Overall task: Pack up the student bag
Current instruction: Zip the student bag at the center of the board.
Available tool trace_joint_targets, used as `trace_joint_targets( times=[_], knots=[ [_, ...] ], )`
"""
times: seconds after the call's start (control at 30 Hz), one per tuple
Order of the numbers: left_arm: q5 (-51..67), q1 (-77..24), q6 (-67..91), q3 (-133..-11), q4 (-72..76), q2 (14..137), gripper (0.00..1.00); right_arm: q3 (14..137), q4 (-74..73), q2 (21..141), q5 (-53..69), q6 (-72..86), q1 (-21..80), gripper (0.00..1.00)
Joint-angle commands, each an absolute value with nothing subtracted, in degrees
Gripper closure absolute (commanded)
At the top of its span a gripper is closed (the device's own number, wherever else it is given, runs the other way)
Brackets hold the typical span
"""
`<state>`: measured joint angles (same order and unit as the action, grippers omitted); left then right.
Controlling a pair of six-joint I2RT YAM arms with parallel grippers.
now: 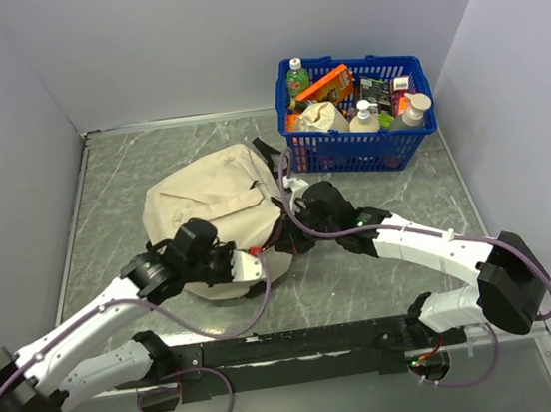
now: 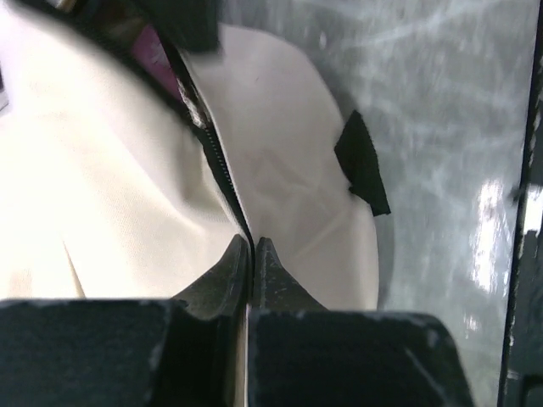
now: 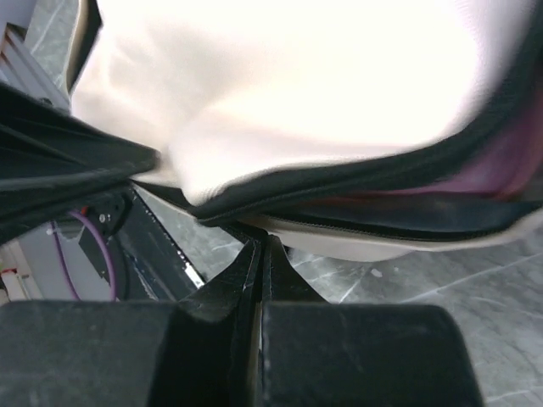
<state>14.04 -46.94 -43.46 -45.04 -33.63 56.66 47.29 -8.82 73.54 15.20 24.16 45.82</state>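
The beige student bag [image 1: 209,199] lies in the middle of the table, its black zipper opening on the near right side. My left gripper [image 1: 247,260] is shut on the bag's zipper edge at the near rim; in the left wrist view the jaws [image 2: 252,242] pinch the black zipper line of the bag [image 2: 102,186]. My right gripper [image 1: 293,226] is at the bag's right side; in the right wrist view it [image 3: 263,242] is shut on the black trim under the bag [image 3: 297,85]. Something pink shows inside the opening [image 2: 153,47].
A blue plastic basket [image 1: 359,150] with bottles and packets stands at the back right, close to the bag. A black mounting rail [image 1: 293,345] runs along the near edge. Grey walls enclose the marbled table [image 1: 112,186].
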Motion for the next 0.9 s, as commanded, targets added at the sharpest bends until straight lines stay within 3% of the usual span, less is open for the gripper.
trace_joint_targets(
  times=[0.0,0.4,0.7,0.87],
  knots=[
    [3.2,-44.7,-47.8,-41.3,-56.8,48.9,0.99,50.0,-13.4,70.9,3.2,20.7,38.1,1.0],
    [0.5,-43.2,-47.5,-40.1,-61.4,43.8,0.99,49.3,-12.5,70.0,2.6,20.8,36.1,1.0],
    [3.3,-42.5,-49.0,-44.3,-68.1,42.8,0.99,64.4,-8.3,90.2,1.9,17.0,35.9,1.0],
    [3.0,-42.2,-50.7,-45.6,-69.3,41.5,0.99,70.4,-8.0,94.8,-2.5,13.4,36.0,1.0]
  ],
)
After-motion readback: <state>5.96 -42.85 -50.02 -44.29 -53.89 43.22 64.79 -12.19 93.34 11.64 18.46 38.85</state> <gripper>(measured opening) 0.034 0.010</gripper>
